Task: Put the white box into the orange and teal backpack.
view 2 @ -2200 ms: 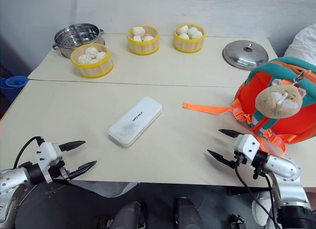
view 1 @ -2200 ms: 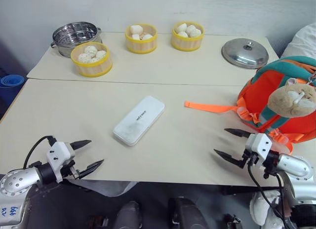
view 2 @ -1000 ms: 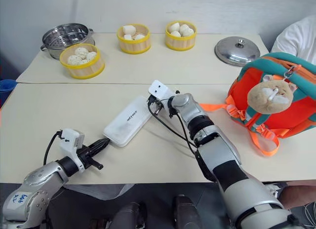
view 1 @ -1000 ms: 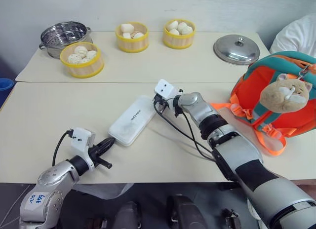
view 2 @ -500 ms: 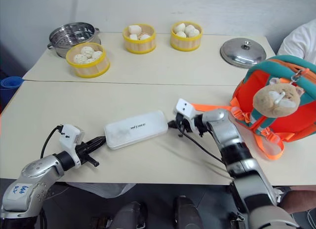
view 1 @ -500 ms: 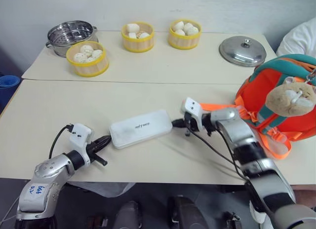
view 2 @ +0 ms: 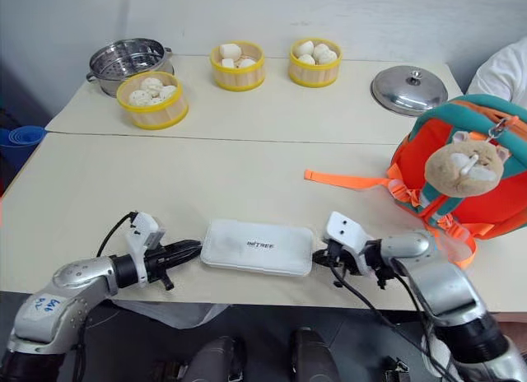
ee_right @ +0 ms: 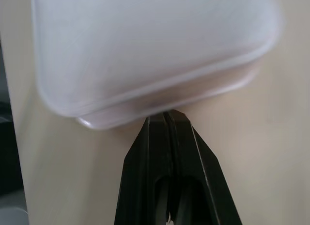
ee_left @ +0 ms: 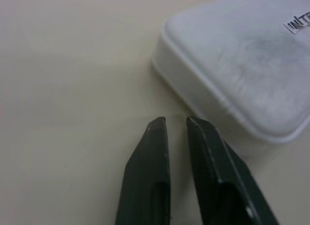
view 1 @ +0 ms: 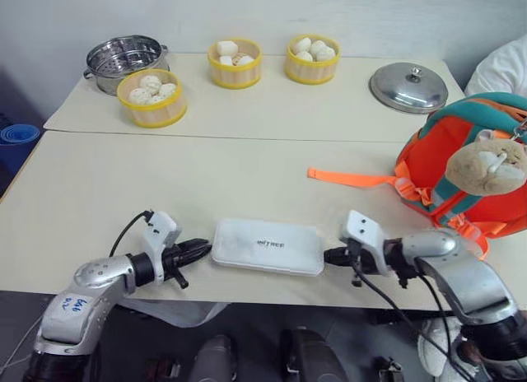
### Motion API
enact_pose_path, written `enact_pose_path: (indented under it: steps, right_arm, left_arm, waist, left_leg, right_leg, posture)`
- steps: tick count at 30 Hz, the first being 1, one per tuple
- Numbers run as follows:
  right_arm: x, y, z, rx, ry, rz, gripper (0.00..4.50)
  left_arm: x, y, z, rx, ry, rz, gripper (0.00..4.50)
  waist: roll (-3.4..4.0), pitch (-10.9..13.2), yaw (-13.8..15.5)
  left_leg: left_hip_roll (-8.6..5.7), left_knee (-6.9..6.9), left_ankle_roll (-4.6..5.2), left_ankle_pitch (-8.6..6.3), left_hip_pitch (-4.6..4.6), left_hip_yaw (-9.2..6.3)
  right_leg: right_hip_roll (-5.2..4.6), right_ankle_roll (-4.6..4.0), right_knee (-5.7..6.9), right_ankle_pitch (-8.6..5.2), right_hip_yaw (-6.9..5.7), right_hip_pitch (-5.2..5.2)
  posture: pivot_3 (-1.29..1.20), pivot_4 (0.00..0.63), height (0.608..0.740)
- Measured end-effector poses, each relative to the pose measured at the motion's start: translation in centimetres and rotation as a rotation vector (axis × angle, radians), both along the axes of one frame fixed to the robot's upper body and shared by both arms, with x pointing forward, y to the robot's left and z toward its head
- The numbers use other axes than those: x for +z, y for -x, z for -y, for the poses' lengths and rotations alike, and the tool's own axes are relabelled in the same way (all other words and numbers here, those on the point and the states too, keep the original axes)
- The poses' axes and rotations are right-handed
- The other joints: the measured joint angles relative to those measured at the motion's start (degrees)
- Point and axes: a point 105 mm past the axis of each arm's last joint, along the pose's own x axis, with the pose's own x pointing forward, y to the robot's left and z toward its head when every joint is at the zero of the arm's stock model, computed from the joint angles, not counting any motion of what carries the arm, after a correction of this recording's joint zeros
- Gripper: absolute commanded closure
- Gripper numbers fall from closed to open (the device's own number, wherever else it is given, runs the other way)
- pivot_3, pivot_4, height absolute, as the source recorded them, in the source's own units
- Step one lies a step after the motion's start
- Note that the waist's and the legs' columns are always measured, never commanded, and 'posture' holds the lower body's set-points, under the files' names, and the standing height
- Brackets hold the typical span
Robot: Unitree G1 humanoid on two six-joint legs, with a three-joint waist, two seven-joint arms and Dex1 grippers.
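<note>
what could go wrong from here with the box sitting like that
The white box lies close to the table's near edge, so another nudge toward the robot might tip it off. The right gripper, shut, only presses its end, and the left gripper, slightly parted, sits beside a corner, so nothing grips it. The orange and teal backpack looks closed from here.

Even, soft indoor light, faint shadows, head views sharp — wrist close-ups blurred

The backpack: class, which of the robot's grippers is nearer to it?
Right. The right gripper is at the white box's end facing the backpack; the left gripper is at the box's far end.
</note>
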Motion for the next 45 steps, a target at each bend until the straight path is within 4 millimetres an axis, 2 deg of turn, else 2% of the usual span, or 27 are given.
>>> enact_pose_path:
  steps: [3, 5, 9, 10, 14, 18, 26, 30, 33, 34, 35, 43, 45]
  right_arm:
    - [0.1, 0.3, 1.8, -0.033, 0.061, 0.013, 4.5]
    - [0.1, 0.5, 2.6, -0.06, 0.072, 0.018, 4.5]
    - [0.1, 1.0, 3.2, -0.081, 0.075, 0.005, 4.5]
    - [0.1, 1.2, 3.2, -0.075, 0.081, 0.006, 4.5]
    - [0.1, 1.4, 2.4, -0.041, 0.082, 0.011, 4.5]
    - [0.1, 0.7, 0.6, 0.009, 0.078, 0.041, 4.5]
    - [0.5, -1.2, -1.1, 0.048, 0.103, 0.107, 4.5]
    - [0.5, -1.7, -1.4, 0.057, 0.105, 0.122, 4.5]
    - [0.5, -2.0, -1.8, 0.061, 0.096, 0.139, 4.5]
    - [0.6, -2.2, -1.9, 0.064, 0.091, 0.145, 4.5]
    - [0.6, -2.3, -2.1, 0.068, 0.089, 0.154, 4.5]
    - [0.3, -2.1, -1.2, 0.036, 0.068, 0.18, 4.5]
    - [-0.1, -0.9, -0.4, -0.016, -0.011, 0.155, 4.12]
  left_arm:
    - [0.6, 0.6, -2.0, -0.021, -0.003, -0.129, 2.03]
    - [1.1, 0.6, -2.8, -0.011, 0.059, -0.229, 1.4]
    - [2.4, 0.0, -3.0, 0.009, 0.275, -0.455, 0.16]
    - [2.8, -0.3, -2.8, 0.011, 0.314, -0.509, 0.04]
    - [3.8, -1.9, -1.9, 0.033, 0.432, -0.672, 0.04]
    - [3.1, -2.9, 0.3, -0.002, 0.487, -0.78, 0.04]
    - [2.8, -3.6, 3.2, -0.073, 0.486, -0.844, 0.04]
    - [2.8, -3.9, 4.1, -0.094, 0.508, -0.869, 0.04]
    - [2.6, -3.9, 5.8, -0.147, 0.549, -0.92, 0.04]
    - [2.5, -3.8, 6.4, -0.166, 0.556, -0.938, 0.45]
    - [2.4, -3.7, 6.9, -0.182, 0.554, -0.952, 0.64]
    - [2.7, -3.7, 7.6, -0.211, 0.575, -0.975, 3.17]
    - [3.2, -3.5, 7.8, -0.233, 0.581, -0.94, 3.33]
  waist:
    - [-0.03, 0.0, 0.0]
    - [-0.03, 0.0, 0.0]
    - [-0.06, 0.0, 0.2]
    - [-0.09, 0.0, 0.2]
    - [-0.16, 0.1, 0.1]
    - [-0.22, 0.1, -0.3]
    - [-0.26, 0.1, 0.1]
    - [-0.31, 0.0, 0.1]
    - [-0.32, 0.0, 0.1]
    - [-0.32, 0.0, 0.1]
    - [-0.33, 0.0, 0.1]
    - [-0.33, 0.0, 0.1]
    - [-0.35, 0.1, 0.7]
  left_leg:
    - [0.0, 0.0, 0.01, 0.0, 0.11, -0.03]
    - [0.01, -0.01, 0.01, 0.0, 0.23, -0.05]
    - [-0.01, 0.01, 0.02, 0.0, 0.23, -0.11]
    - [-0.01, 0.02, 0.02, 0.0, 0.21, -0.13]
    - [-0.05, 0.08, 0.01, 0.01, 0.19, -0.14]
    - [-0.02, 0.09, -0.34, 0.19, 0.21, -0.11]
    - [-0.01, 0.27, -0.39, 0.2, 0.24, -0.12]
    - [-0.02, 0.31, -0.38, 0.19, 0.25, -0.13]
    - [-0.02, 0.37, -0.38, 0.19, 0.24, -0.14]
    - [-0.02, 0.39, -0.38, 0.18, 0.24, -0.13]
    - [-0.02, 0.39, -0.38, 0.18, 0.23, -0.14]
    - [-0.01, 0.55, -0.4, 0.17, 0.2, -0.14]
    - [-0.01, 0.55, -0.41, 0.14, 0.13, -0.19]
  right_leg:
    - [0.0, -0.03, -0.06, -0.02, -0.03, 0.16]
    - [0.0, -0.04, -0.1, -0.02, -0.03, 0.31]
    - [0.0, -0.02, -0.1, -0.02, -0.08, 0.37]
    - [0.0, -0.02, -0.1, -0.02, -0.11, 0.37]
    - [0.02, 0.02, -0.07, 0.0, -0.14, 0.37]
    - [0.07, 0.04, -0.02, 0.0, -0.11, 0.34]
    - [0.07, 0.04, 0.02, 0.0, -0.12, 0.42]
    - [0.06, 0.04, 0.04, 0.01, -0.13, 0.47]
    - [0.06, 0.06, 0.04, 0.01, -0.14, 0.49]
    - [0.06, 0.06, 0.05, 0.01, -0.14, 0.48]
    - [0.06, 0.06, 0.06, 0.01, -0.14, 0.47]
    - [0.07, 0.06, 0.11, 0.01, -0.14, 0.49]
    - [0.07, 0.07, 0.08, 0.01, -0.19, 0.47]
  posture:
    - [0.0, 0.15, 0.74]
    - [0.0, 0.15, 0.74]
    - [0.0, 0.15, 0.74]
    - [0.0, 0.15, 0.74]
    - [0.0, 0.15, 0.74]
    - [0.0, 0.15, 0.74]
    - [0.0, 0.15, 0.74]
    - [0.0, 0.15, 0.74]
    - [0.0, 0.15, 0.74]
    - [0.0, 0.15, 0.74]
    - [0.0, 0.15, 0.74]
    - [0.0, 0.15, 0.74]
    - [0.0, 0.15, 0.74]
